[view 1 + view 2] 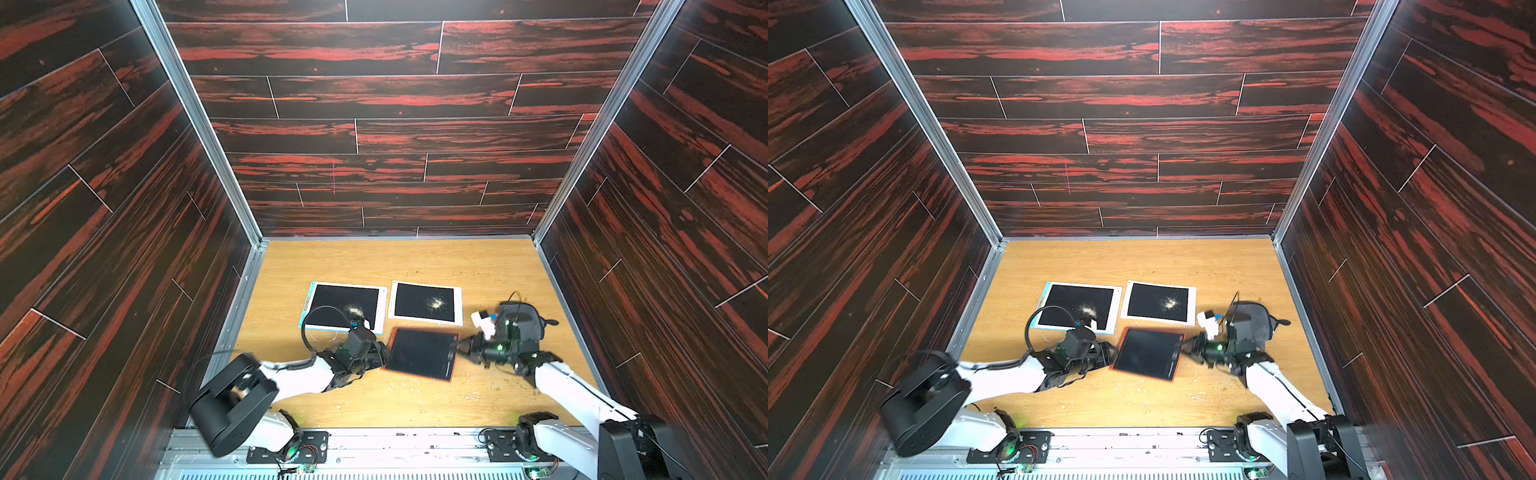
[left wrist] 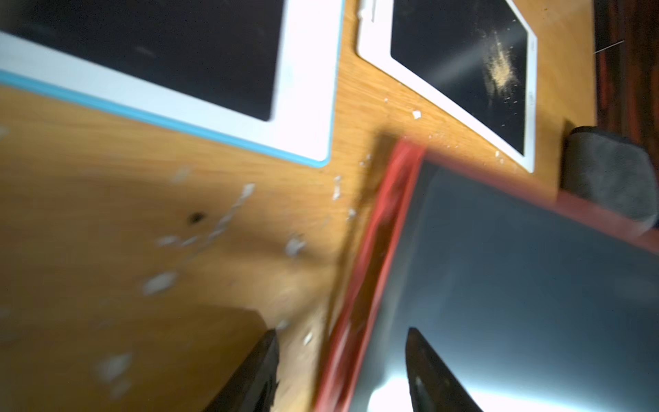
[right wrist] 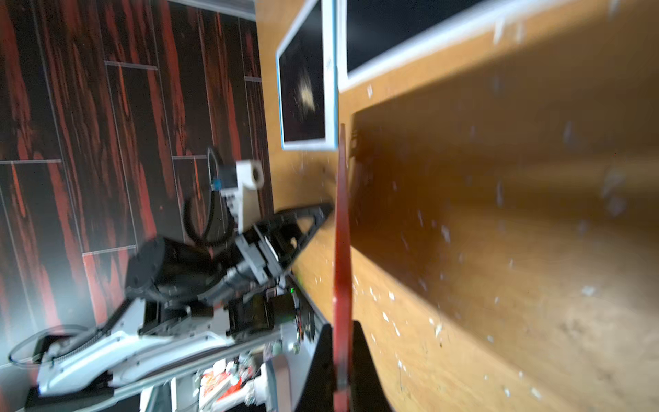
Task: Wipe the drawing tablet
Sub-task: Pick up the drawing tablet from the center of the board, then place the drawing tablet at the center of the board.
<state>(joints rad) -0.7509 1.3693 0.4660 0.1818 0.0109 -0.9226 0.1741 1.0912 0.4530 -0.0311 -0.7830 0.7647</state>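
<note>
**Red-framed tablet held by one edge.** The red-framed tablet (image 1: 422, 353) sits at the near centre of the table (image 1: 374, 266), screen up and free of visible powder. The right wrist view shows it edge-on with a broad shadow beneath, so at least its right side appears raised off the wood.

The right gripper (image 3: 341, 324) is clamped on the tablet's right edge, and the thin red rim passes between its jaws. The left gripper (image 2: 341, 331) stands parted at the opposite edge. One finger is over the bare table and one over the screen, and neither is seen pressing.

A grey cloth (image 1: 528, 318) lies beside the right wrist, in neither gripper. Behind, a blue-framed tablet (image 1: 345, 305) and a white-framed tablet (image 1: 424, 303) lie flat, each bearing a small heap of pale powder (image 1: 354, 311). Crumbs (image 2: 160, 281) dot the wood.

**Hazards, as judged.**
- A single pinch on a narrow rim could let the tablet pivot or slip, because its weight hangs to one side.
- If the left jaws close off-centre, the finger over the glass could scrape it.
- The tablet's far corner is near the white-framed tablet, so a swing could knock it and scatter its powder.
- Wiping cannot begin while the cloth lies unheld.
</note>
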